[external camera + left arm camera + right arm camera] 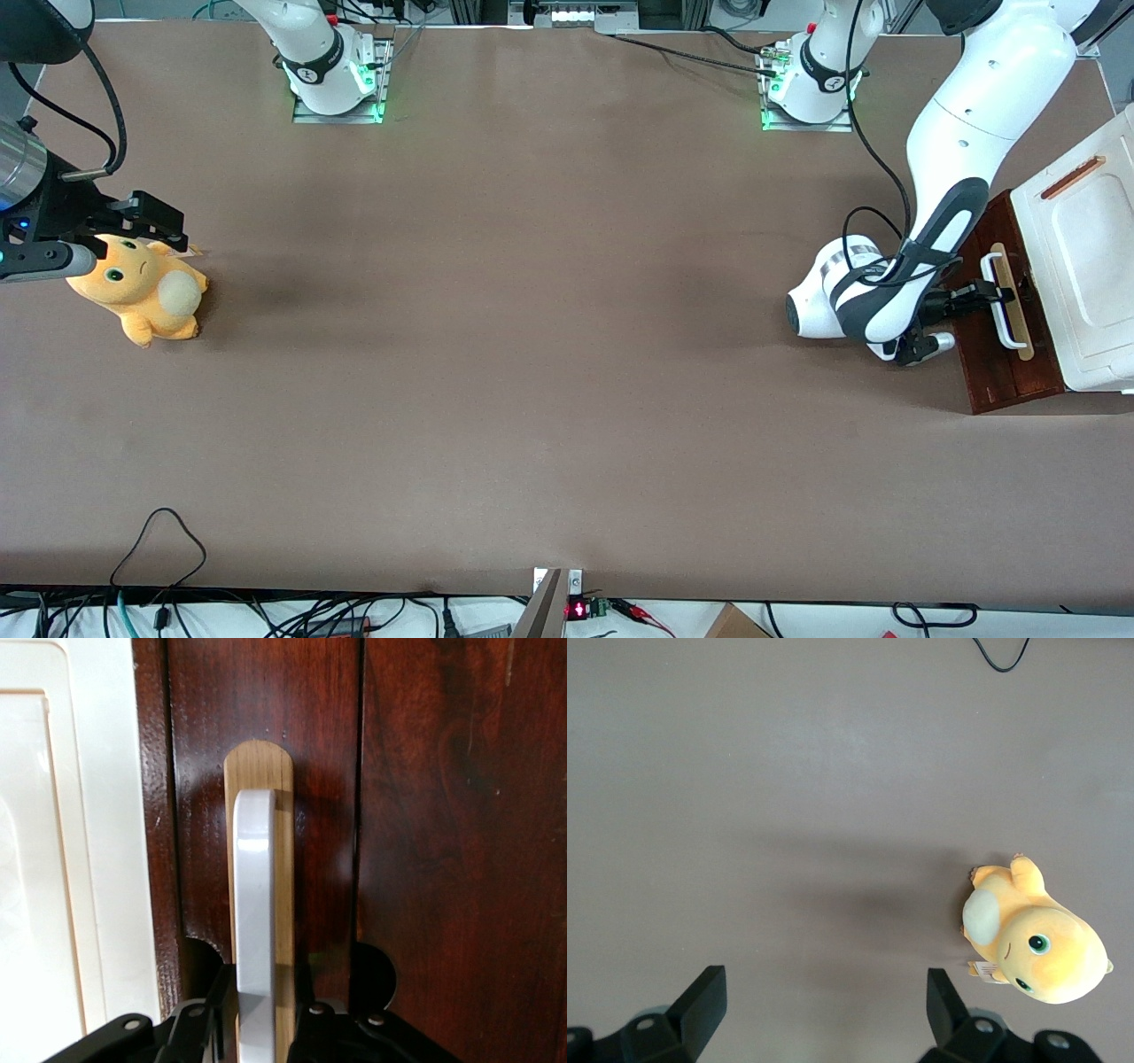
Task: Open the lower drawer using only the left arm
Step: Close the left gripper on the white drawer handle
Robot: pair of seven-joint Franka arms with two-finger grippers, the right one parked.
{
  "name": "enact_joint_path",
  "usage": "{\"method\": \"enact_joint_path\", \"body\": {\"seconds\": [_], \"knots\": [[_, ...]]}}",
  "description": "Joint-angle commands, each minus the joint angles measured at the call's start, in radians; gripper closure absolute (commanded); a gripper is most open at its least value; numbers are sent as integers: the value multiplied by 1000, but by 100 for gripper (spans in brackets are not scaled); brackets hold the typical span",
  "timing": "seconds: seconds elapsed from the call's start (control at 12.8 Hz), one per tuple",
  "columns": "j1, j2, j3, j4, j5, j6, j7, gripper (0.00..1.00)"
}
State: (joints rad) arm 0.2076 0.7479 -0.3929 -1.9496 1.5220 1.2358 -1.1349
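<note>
The lower drawer [1001,368] shows as a dark reddish-brown wooden front against the white cabinet [1090,266], at the working arm's end of the table. Its white U-shaped handle [255,904] sits on a pale wood strip [283,859]. The left arm [952,151] reaches down to it, and its black gripper [994,293] is at the handle's middle. In the left wrist view the gripper [263,1001] has one black finger on each side of the handle bar, shut on it. None of the drawer's inside shows.
A second dark wood panel [461,850] adjoins the drawer front. The cabinet's white top has a copper-coloured slot [1072,177]. An orange plush toy [142,288] lies toward the parked arm's end of the brown table [532,354]. Cables hang along the near edge.
</note>
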Motion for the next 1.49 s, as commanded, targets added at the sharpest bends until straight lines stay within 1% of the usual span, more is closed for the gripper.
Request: {"method": "enact_joint_path", "body": {"seconds": [0.0, 0.16, 0.24, 0.39, 0.55, 0.71, 1.02, 1.25, 1.41], "knots": [[16, 2, -17, -2, 26, -12, -8, 76], [16, 2, -17, -2, 26, -12, -8, 84], [16, 2, -17, -2, 26, -12, -8, 85], [16, 2, -17, -3, 27, -13, -8, 86], [18, 2, -17, -5, 44, -12, -8, 85], [19, 1, -20, -5, 44, -12, -6, 91], [4, 1, -76, -3, 46, -16, 1, 97], [-40, 5, -122, 0, 44, -44, 3, 98], [-51, 5, -162, 1, 44, -47, 4, 98]]}}
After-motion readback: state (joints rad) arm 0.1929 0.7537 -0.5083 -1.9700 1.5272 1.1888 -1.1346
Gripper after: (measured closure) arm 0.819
